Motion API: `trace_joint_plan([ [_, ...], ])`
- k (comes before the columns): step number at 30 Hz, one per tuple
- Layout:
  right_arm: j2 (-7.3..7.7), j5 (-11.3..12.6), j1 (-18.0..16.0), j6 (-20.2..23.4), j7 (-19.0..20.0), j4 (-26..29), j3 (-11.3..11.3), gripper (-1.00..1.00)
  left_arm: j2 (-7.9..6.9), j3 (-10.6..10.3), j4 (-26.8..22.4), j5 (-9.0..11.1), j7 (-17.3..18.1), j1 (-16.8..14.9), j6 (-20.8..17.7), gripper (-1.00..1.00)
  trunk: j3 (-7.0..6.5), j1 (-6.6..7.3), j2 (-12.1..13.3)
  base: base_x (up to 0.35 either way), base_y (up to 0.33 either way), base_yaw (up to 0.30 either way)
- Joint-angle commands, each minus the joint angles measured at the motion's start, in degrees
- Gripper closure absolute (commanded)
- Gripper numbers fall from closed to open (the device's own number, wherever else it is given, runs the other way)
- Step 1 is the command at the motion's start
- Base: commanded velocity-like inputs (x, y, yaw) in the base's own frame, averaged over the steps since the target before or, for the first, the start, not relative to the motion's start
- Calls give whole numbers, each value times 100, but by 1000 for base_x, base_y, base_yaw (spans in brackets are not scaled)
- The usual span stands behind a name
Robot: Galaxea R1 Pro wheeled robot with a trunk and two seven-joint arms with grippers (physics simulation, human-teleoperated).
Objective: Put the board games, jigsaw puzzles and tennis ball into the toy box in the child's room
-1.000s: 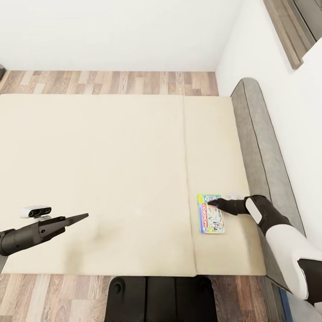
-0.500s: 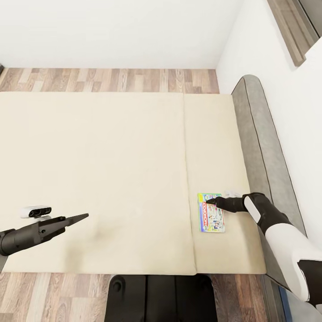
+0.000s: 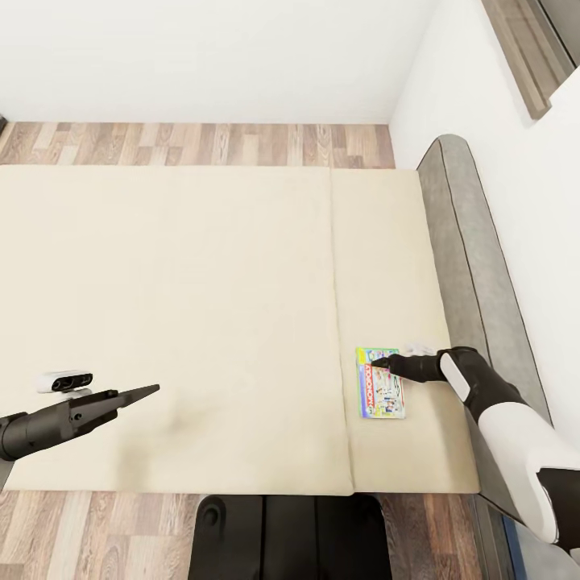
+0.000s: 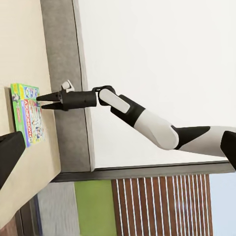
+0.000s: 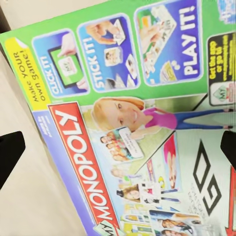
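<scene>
My right gripper (image 3: 380,366) sits low over the thin flat white-green Monopoly board game box with the red strip (image 3: 381,394), at the end of the box nearer the far wall. The box lies flat on the narrow beige mattress panel of the low bed (image 3: 201,306), just beside the dark grey padded headboard (image 3: 467,266). The forearm comes in from the headboard side, I judge so that the fingers can straddle the box's short edge; a box this thin offers little else to grip.

Right hand state: fingers parted, nothing clamped. In the left wrist view the two tips (image 4: 45,101) show a narrow wedge of gap right at the box edge (image 4: 27,115). Contact cannot be confirmed.

The right wrist view gives the lid print (image 5: 132,132) in close detail, with dark finger ends at either side, so the box lies between the fingers. The head view gives the layout of the bed.

Left gripper (image 3: 149,391) hovers over bare mattress, well apart from the box, carrying nothing; its fingers are parted wide.

The toy box awaits elsewhere.
</scene>
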State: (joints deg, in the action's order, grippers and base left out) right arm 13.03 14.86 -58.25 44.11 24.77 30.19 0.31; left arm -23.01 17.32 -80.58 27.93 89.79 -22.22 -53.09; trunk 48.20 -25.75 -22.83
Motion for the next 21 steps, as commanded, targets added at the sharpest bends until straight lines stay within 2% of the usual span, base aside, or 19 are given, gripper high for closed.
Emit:
trace_joint_plan([
  [1,12,10,-2,27,10,4,3,-100,-2,-1,-2,-2,21,-1,-61,-100,6,-3,-9,0,0,0],
  [9,111,15,5,27,10,5,4,-100,-2,-1,-2,1,21,-1,-61,-100,6,-3,-9,0,0,0],
  [21,135,16,7,27,4,5,4,-100,-2,-1,-2,10,21,-1,-61,-100,6,-3,-9,0,-24,0],
])
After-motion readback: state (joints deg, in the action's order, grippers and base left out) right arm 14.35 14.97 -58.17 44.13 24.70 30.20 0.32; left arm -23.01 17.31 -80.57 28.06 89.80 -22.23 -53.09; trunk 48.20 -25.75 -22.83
